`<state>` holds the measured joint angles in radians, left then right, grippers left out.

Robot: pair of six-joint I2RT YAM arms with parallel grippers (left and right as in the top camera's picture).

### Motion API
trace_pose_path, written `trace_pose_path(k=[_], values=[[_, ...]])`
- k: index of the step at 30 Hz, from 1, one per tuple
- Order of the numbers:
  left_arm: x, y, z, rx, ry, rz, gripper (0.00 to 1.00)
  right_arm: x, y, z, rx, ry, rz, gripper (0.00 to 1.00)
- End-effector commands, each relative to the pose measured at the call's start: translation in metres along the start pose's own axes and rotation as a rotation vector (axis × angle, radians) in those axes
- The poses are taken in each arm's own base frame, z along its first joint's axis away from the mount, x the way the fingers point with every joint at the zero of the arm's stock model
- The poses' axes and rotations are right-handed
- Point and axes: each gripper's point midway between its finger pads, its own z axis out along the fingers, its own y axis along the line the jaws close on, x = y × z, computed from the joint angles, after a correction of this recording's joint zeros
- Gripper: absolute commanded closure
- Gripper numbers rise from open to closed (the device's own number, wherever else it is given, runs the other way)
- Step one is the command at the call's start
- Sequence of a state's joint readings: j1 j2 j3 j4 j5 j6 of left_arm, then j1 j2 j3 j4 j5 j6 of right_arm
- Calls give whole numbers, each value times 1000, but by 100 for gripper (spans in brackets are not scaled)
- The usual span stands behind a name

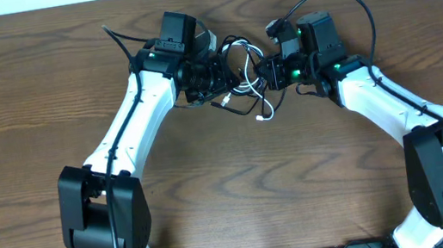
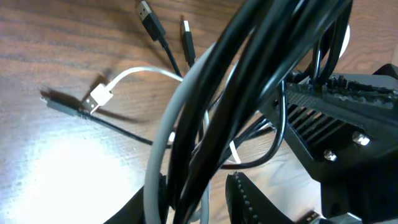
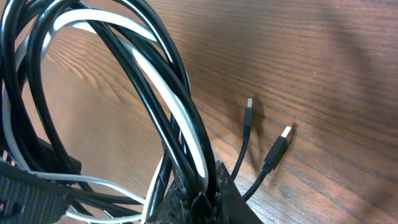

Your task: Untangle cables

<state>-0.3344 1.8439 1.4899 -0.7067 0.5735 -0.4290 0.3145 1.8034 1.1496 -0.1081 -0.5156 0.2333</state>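
Black and white cables [image 3: 184, 118] pinched in right gripper [image 3: 202, 200], left gripper [image 2: 193, 200] slightly parted around them

From overhead, the cables [image 1: 264, 109] between the left pincer [image 1: 217, 77] and the right pincer [image 1: 271, 73] are too small for us to trace (black over white, or under?). In the wrist views, loops bury the right pincer's fingertips, and blurred strands beside the left pincer leave the bottom edge.
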Motion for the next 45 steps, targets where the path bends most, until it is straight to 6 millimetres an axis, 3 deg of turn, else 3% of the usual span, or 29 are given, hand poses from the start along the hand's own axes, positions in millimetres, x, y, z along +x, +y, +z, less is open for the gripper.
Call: trace_pose_path(k=[1, 6, 8, 13, 22, 32, 45], values=[[5, -4, -11, 3, -2, -61, 64, -9, 8, -6, -20, -21, -25, 99], [8, 21, -13, -135, -19, -144, 63, -9, 8, -6, -20, -21, -25, 99], [8, 22, -13, -137, -20, -143, 70, -9, 8, -6, -20, -21, -25, 99], [-2, 27, -14, -169, -70, -134, 70, -8, 9, -6, -21, -20, -26, 99], [-6, 18, -11, -152, -92, -115, 68, -8, 8, -5, -20, -17, -24, 99], [-4, 15, -2, -278, -155, -39, 66, -7, 8, -5, -20, -17, -24, 99], [-20, 27, -9, -379, -257, -18, 66, -7, 8, -5, -20, -17, -24, 99]])
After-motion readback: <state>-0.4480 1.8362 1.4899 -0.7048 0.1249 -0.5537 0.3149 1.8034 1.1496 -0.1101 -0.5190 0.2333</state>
